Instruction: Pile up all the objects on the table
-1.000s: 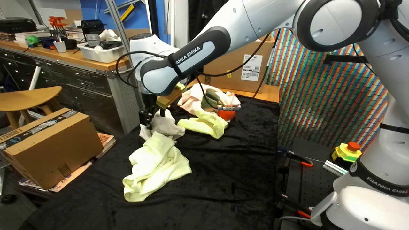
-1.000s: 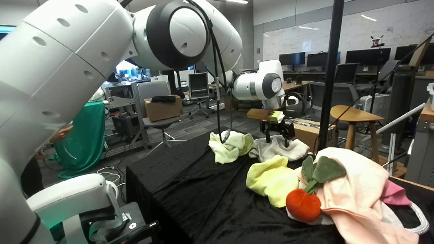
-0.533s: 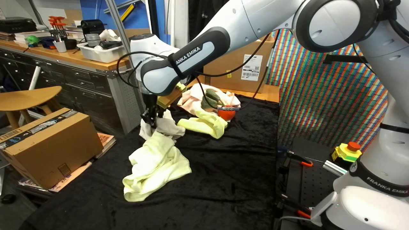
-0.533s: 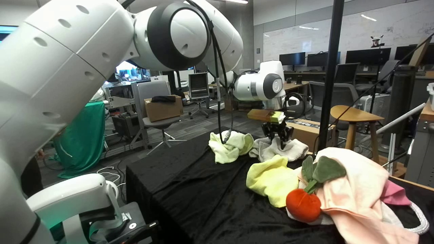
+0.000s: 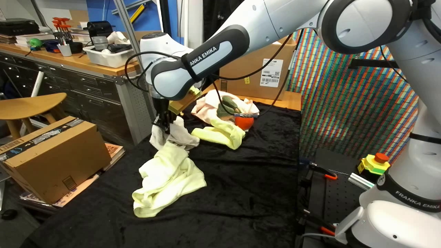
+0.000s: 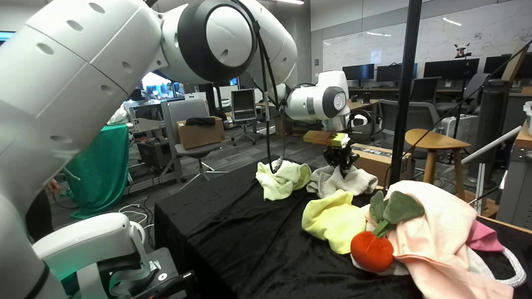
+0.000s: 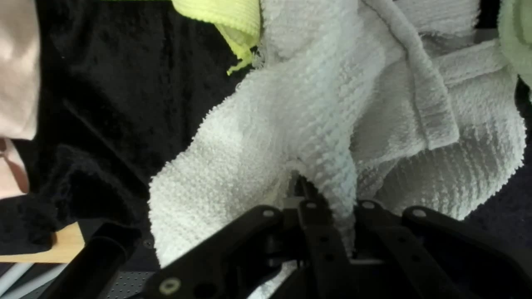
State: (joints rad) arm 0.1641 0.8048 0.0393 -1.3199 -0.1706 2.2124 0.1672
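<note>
The gripper (image 7: 304, 189) is clenched on a fold of the white terry towel (image 7: 245, 162), and only the wrist view shows the fabric bunching in between; both exterior views just give you black linkage poking into it. Rest of the towel is slumped on the table (image 5: 241, 193). The wrist view also catches loose threads hanging off the bright yellow cloth (image 7: 226, 10) just beside it. Stuff you only get in an exterior view: a scrap of hot pink fabric (image 6: 484, 236) and a chunky white braided rope (image 6: 518, 270) curving out by the peach cloth (image 6: 440, 236). Likewise the mushroom-shaped red emergency-stop button (image 5: 381, 157).

Texture-wise, the white towel is all nubby loops, the peach cloth looks smooth and drapey, and the orange-red plush (image 6: 372, 252) is a round ball next to the yellow cloth, its floppy dark green leaves (image 6: 403, 208) lying over the peach. The pale yellow-green towel (image 5: 168, 175) is a rumpled heap touching the white one. Tabletop's covered in crinkled black velvet.
</note>
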